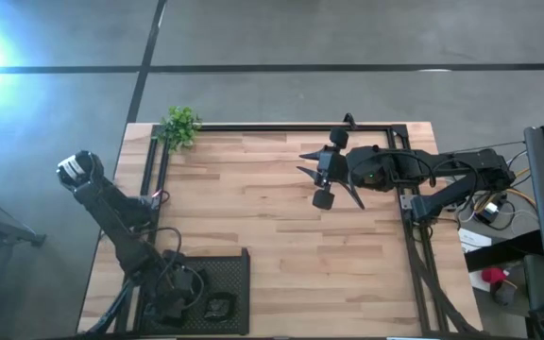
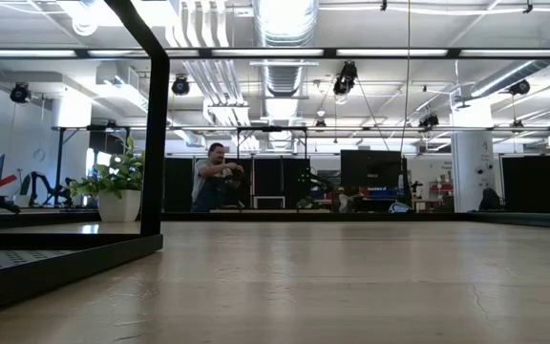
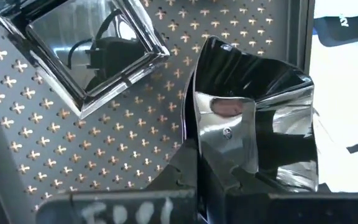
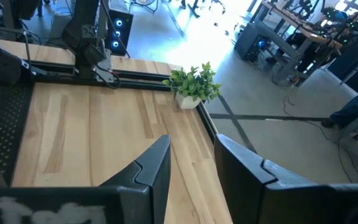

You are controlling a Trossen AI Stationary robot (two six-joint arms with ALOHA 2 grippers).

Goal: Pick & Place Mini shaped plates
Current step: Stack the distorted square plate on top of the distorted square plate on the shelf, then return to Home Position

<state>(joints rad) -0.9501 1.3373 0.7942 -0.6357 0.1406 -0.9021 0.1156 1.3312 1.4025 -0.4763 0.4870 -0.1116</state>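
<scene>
The table (image 1: 281,236) lies open between the plant (image 1: 179,126) and the mesh tray (image 1: 234,269).

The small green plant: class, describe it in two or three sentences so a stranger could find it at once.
Start at the wooden table seen from above and go to its far left corner, beside the black frame rail. There stands the small green plant in a pale pot. It is the only leafy, green thing on the table; everything else there is dark metal.

You are looking at a plant (image 1: 179,126) sitting at the table's (image 1: 281,236) far corner, and a mesh tray (image 1: 229,274) lying at its near edge.
</scene>
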